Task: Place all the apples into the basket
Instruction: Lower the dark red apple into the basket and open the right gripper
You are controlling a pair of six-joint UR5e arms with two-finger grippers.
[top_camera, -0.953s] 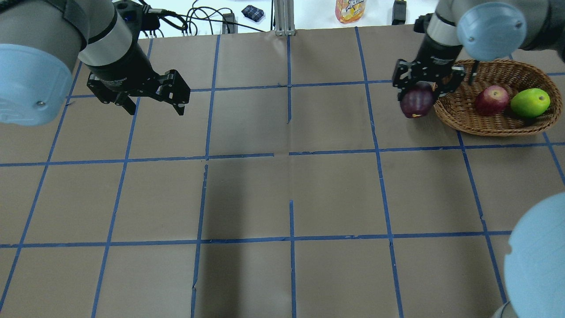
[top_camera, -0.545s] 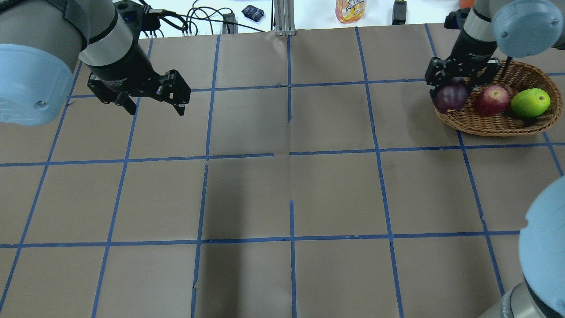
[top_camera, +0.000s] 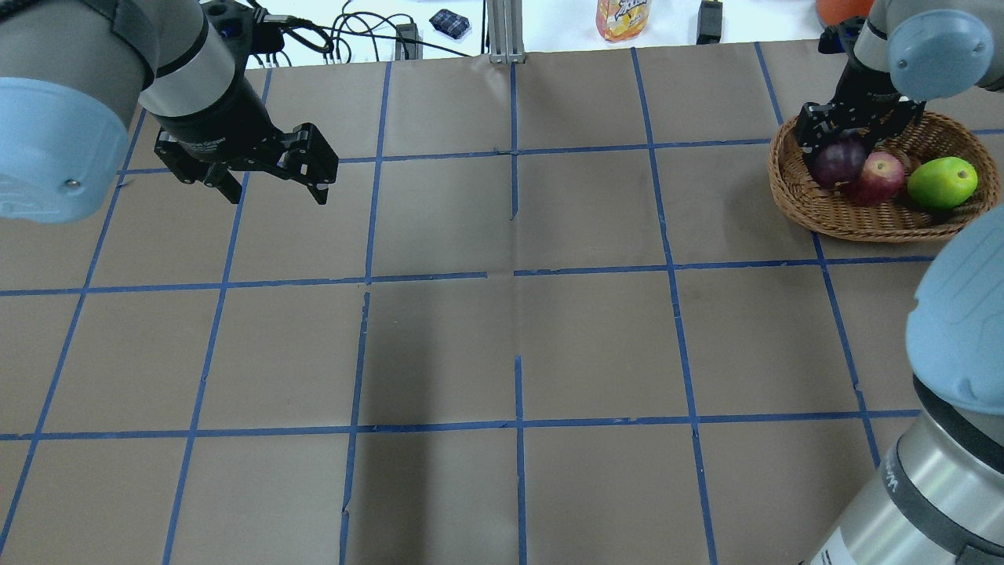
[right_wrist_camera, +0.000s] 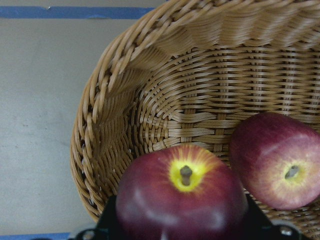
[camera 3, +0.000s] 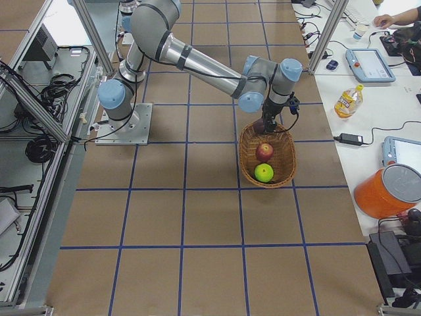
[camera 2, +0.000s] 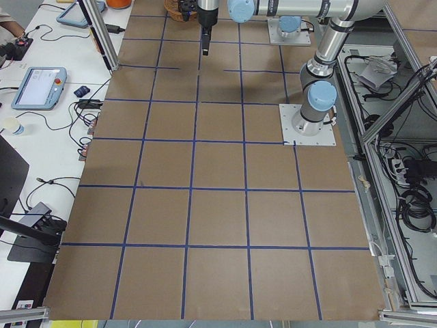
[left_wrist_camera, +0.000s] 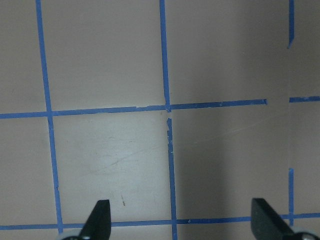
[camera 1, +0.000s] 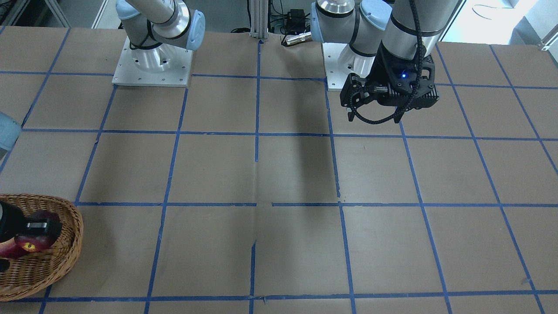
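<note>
The wicker basket sits at the far right of the table. My right gripper is shut on the dark maroon apple and holds it over the basket's left part, beside the red apple. The lime-green apple lies at the basket's right. In the right wrist view the maroon apple is between the jaws, over the basket, with the red apple to its right. In the front view the held apple shows over the basket. My left gripper is open and empty above the far left of the table.
A juice bottle, cables and a small dark object lie beyond the table's far edge. An orange bucket stands off the table's end. My right arm's elbow looms at the lower right.
My right gripper has carried the maroon apple rightward from beside the basket's left rim to over the basket's inside. The left arm has not moved.
</note>
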